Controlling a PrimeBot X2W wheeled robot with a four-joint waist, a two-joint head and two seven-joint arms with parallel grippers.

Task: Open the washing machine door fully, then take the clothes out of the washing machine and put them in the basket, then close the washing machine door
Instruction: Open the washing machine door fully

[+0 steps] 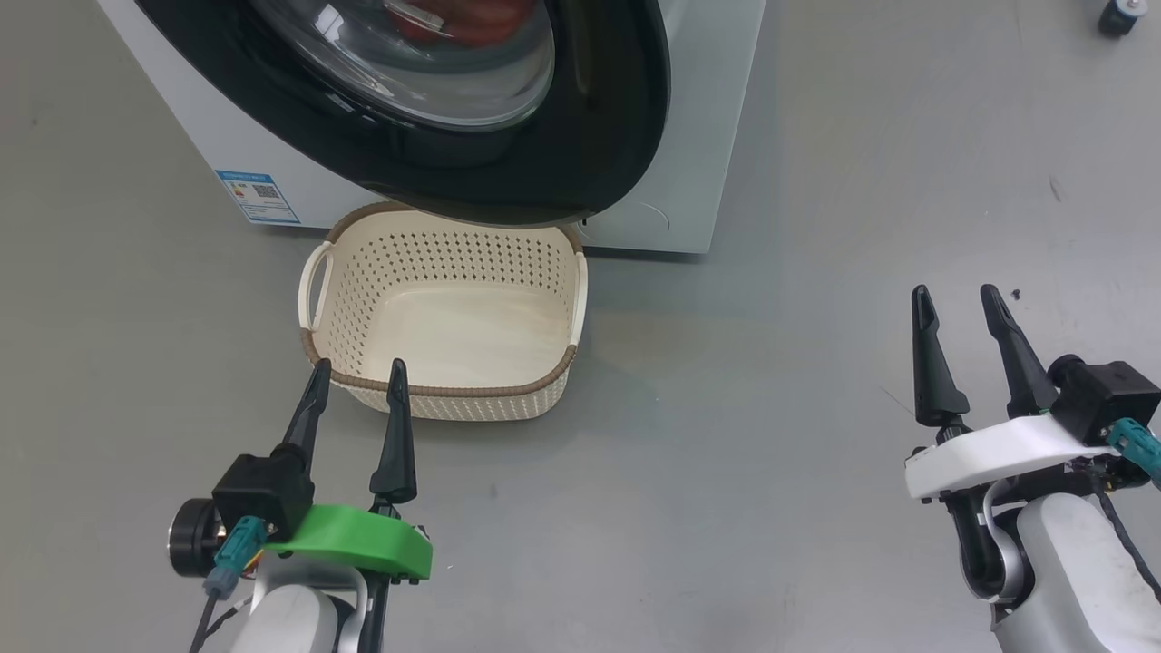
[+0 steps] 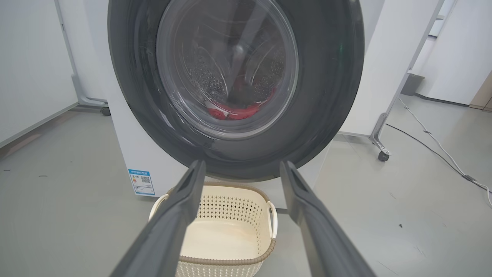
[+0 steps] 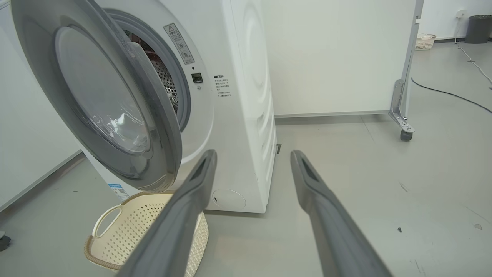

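left gripper [image 2: 242,165] holding its two dark fingers [image 2: 180,215] wide apart and empty, washing machine door [image 2: 326,96] facing the camera, red clothes [image 2: 238,111] showing through its glass, cream basket [image 2: 230,207] sitting on the floor [image 2: 57,215] below the door, blue label [image 2: 141,182] sticking on the white washing machine [image 2: 127,146]

One washing machine [image 1: 707,136]; one door [image 1: 599,136]; left tool [image 1: 359,365], right tool [image 1: 954,290]: two; near basket [image 1: 453,391], far basket [image 3: 424,41]: two.
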